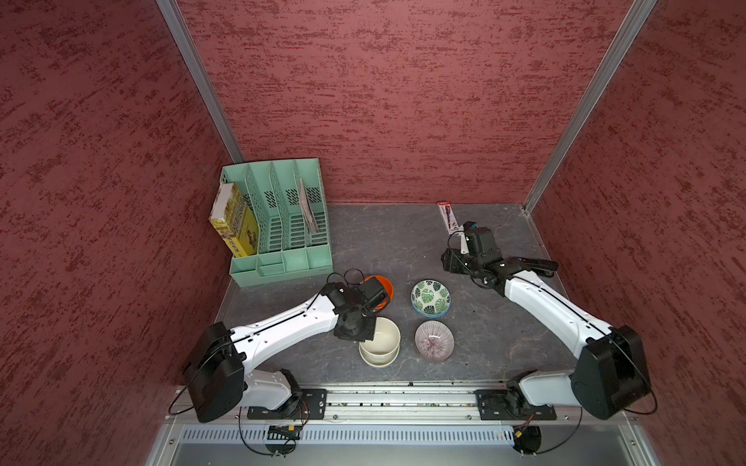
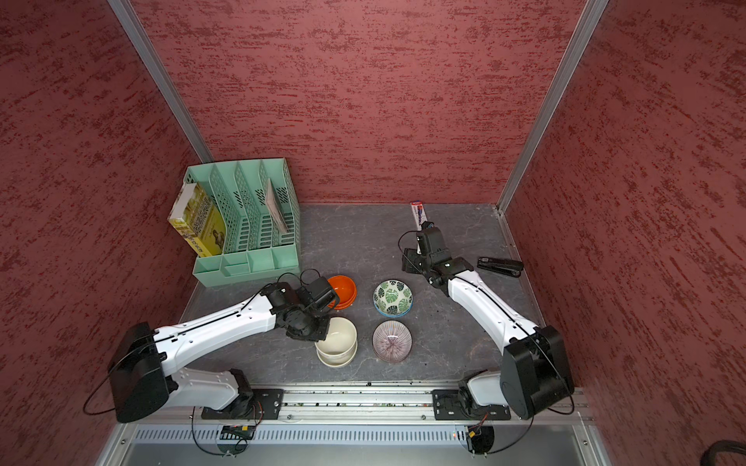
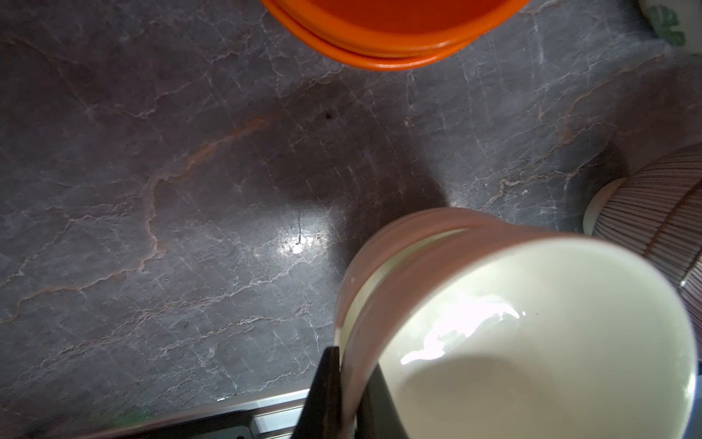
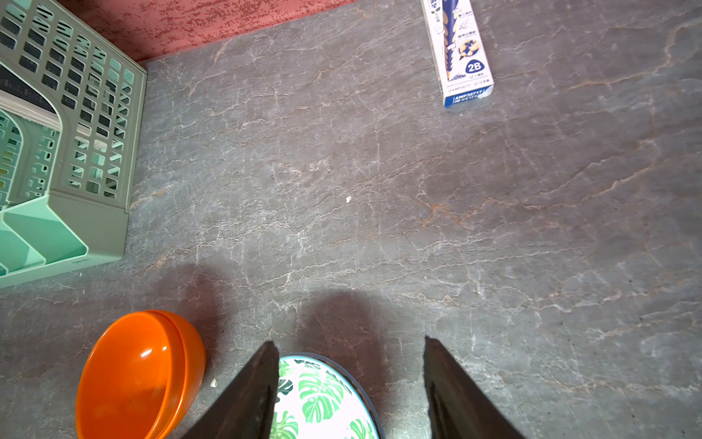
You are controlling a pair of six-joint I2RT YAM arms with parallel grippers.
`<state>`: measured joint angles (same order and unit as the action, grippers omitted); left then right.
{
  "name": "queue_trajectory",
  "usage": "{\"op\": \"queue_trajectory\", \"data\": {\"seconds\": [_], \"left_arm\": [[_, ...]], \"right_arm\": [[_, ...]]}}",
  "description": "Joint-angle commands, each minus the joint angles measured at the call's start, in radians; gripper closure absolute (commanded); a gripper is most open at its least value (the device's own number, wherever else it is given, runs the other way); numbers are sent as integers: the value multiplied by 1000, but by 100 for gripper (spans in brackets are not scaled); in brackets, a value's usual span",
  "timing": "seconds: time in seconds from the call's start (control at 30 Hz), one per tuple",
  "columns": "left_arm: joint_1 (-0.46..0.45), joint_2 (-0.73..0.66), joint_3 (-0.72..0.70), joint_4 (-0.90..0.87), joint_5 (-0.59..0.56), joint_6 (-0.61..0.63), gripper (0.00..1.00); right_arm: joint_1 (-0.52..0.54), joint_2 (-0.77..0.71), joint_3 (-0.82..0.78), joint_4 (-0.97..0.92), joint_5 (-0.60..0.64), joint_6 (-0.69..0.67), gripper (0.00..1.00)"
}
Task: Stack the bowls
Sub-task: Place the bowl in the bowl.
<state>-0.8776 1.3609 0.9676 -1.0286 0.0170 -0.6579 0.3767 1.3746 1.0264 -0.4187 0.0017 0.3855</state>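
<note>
Left gripper (image 3: pixel 351 395) pinches rim of the upper cream bowl (image 3: pixel 532 342), over the lower cream bowl (image 1: pixel 379 360) near the table (image 1: pixel 504 343) front edge. Right gripper (image 4: pixel 349 342) spread, empty, toward back-right corner.

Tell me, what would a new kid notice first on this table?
A mint-green plastic file rack fills the far left corner. Just in front, the pair of glossy orange round bowls, nested together, shine brightest. Beside them, the left end effector pinches the rim of a plain cream round bowl over its twin.
</note>
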Motion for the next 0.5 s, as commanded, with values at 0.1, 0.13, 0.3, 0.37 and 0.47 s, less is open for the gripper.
{"op": "queue_trajectory", "data": {"seconds": [0.1,0.13,0.3,0.37,0.47], "left_arm": [[-16,18,9,23,-22,1,100],[-20,21,9,22,-22,1,100],[-34,36,11,18,-24,-2,94],[-39,36,12,16,-26,-2,85],[-40,35,15,5,-31,-2,80]], "right_arm": [[12,-28,28,11,-17,1,37],[14,-28,30,12,-18,-1,37],[19,-13,35,11,-16,-5,37],[25,-12,37,11,-17,-6,37],[31,-17,42,10,-18,-6,37]]}}
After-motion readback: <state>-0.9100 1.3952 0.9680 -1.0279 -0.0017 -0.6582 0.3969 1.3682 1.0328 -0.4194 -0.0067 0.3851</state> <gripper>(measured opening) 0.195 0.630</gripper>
